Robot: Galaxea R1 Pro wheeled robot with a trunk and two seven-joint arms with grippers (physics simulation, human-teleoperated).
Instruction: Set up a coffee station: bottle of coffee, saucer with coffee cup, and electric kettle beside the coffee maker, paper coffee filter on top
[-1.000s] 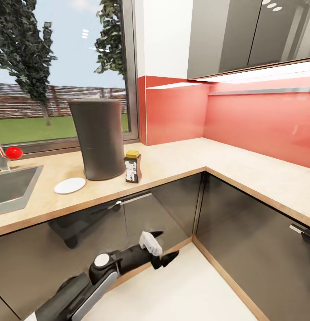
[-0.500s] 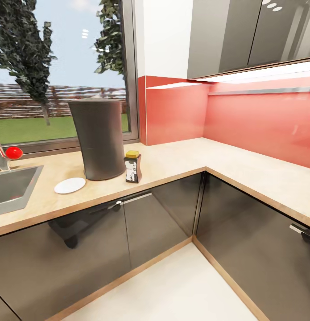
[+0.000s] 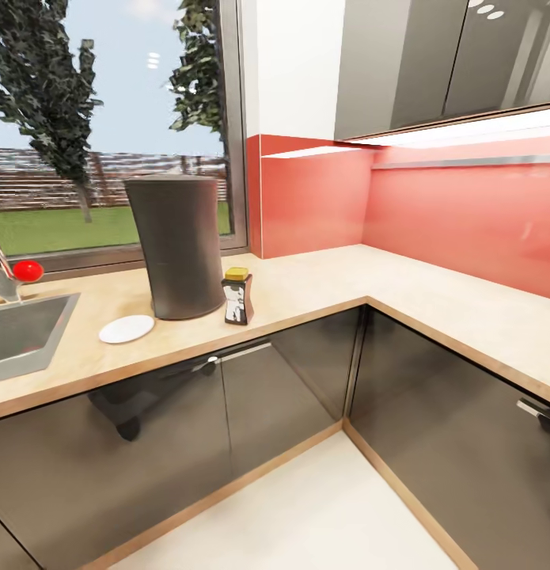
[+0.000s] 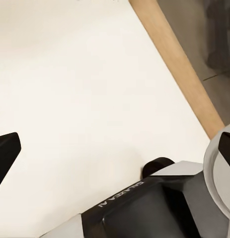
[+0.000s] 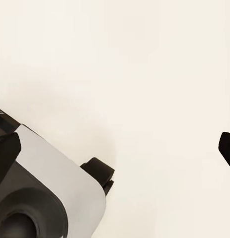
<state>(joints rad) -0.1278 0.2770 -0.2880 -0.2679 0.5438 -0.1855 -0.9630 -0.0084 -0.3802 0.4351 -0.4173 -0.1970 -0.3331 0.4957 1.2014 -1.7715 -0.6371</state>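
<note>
On the kitchen countertop the tall dark grey coffee maker stands before the window. The bottle of coffee, dark with a yellow lid, stands just right of it, near the front edge. The white saucer lies at its left, bare. My left gripper hangs over the pale floor with its fingers far apart; a pale rounded rim shows beside one tip, and I cannot tell what it is. My right gripper is open over the floor, holding nothing.
A grey sink is set in the counter at the left, with a red round thing behind it. Dark glossy cabinet doors run under the L-shaped counter. My own base and a wooden plinth lie below the arms.
The left arm, which was low before the cabinets, has dropped out of the head view. The view has shifted slightly.
</note>
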